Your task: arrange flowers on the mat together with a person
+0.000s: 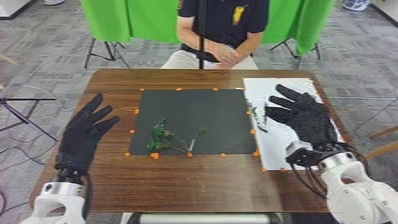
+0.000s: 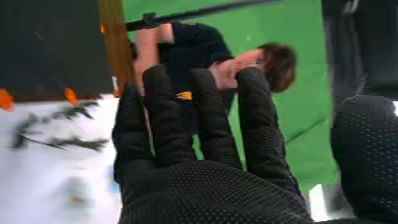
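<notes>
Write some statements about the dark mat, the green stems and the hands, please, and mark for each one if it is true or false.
1. Green stems lie on the dark mat. True.
2. The robot's right hand is over the white sheet. True.
3. The right hand is curled tightly round a stem. False: its fingers are extended and it holds nothing.
4. The robot's left hand is to the left of the dark mat. True.
5. The person is laying a stem on the mat. False: the person's hands are together, beyond the far edge of the table.
</notes>
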You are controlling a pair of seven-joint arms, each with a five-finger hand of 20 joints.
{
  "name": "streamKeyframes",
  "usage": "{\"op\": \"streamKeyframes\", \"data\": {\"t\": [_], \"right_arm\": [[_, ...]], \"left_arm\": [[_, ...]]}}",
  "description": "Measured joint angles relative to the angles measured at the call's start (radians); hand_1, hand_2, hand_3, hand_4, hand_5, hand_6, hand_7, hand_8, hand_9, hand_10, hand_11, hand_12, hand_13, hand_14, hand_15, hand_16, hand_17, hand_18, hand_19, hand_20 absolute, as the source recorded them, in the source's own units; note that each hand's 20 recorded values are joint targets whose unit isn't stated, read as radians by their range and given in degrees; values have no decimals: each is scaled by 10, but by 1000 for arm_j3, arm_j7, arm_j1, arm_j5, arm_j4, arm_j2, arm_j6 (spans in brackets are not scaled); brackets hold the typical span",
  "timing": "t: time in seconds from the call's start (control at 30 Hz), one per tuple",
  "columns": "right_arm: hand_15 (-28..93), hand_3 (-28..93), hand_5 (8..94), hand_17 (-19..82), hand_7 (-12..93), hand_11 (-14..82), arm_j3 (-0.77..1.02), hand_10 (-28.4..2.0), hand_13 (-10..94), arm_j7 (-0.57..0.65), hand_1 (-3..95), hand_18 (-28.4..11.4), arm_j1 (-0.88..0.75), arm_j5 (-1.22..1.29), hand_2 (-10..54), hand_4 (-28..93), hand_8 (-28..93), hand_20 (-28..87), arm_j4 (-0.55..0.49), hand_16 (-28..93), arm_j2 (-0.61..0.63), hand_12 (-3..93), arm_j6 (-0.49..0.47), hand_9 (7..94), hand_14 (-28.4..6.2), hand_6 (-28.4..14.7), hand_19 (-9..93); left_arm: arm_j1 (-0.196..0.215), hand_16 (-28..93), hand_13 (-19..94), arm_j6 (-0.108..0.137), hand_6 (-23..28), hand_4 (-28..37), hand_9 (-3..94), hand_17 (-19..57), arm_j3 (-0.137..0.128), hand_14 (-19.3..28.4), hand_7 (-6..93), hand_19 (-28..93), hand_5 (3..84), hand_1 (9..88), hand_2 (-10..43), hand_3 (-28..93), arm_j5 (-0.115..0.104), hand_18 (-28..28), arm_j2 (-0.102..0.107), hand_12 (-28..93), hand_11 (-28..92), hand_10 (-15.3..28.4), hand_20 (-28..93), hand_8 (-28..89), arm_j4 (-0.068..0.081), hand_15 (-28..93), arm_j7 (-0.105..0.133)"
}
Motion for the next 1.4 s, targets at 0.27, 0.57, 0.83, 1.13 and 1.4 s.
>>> {"op": "streamKeyframes", "data": {"t": [0.27,0.57,0.83,1.13,1.4], "right_arm": [[179,796,411,33,142,52,9,-127,334,0,87,-229,-25,53,133,-283,-124,183,14,194,-29,139,-13,433,-186,27,438],[161,797,409,29,142,49,8,-124,332,5,87,-232,-41,-9,129,-283,-123,180,22,210,-40,139,-33,430,-185,31,433],[160,800,409,30,144,50,14,-124,333,10,85,-234,-50,-10,127,-283,-124,184,38,218,-38,139,-32,432,-186,32,439],[165,802,409,30,146,50,29,-124,335,20,86,-236,-62,-10,124,-283,-126,185,39,218,-37,139,-34,433,-187,33,443],[171,805,413,32,148,51,29,-124,339,29,92,-235,-67,-13,119,-283,-127,186,39,216,-37,139,-34,436,-186,33,445]], "left_arm": [[-3,-62,242,0,17,-283,318,-104,0,243,119,430,341,211,54,770,16,232,-2,89,174,144,119,-104,6,414,-4],[-2,-60,242,0,17,-283,323,-105,2,243,119,428,341,209,52,772,16,232,-2,92,179,150,122,-103,6,413,-4],[1,-60,242,-1,25,-283,333,-104,0,243,125,426,350,211,53,770,16,233,-3,92,194,157,122,-103,7,414,-13],[8,-60,243,-2,26,-283,333,-104,-1,243,125,426,351,213,53,770,16,233,-3,89,196,157,123,-103,7,415,-22],[11,-61,243,-2,27,-283,332,-104,-1,241,123,428,352,214,53,770,16,234,-4,88,197,157,124,-103,6,415,-23]]}}
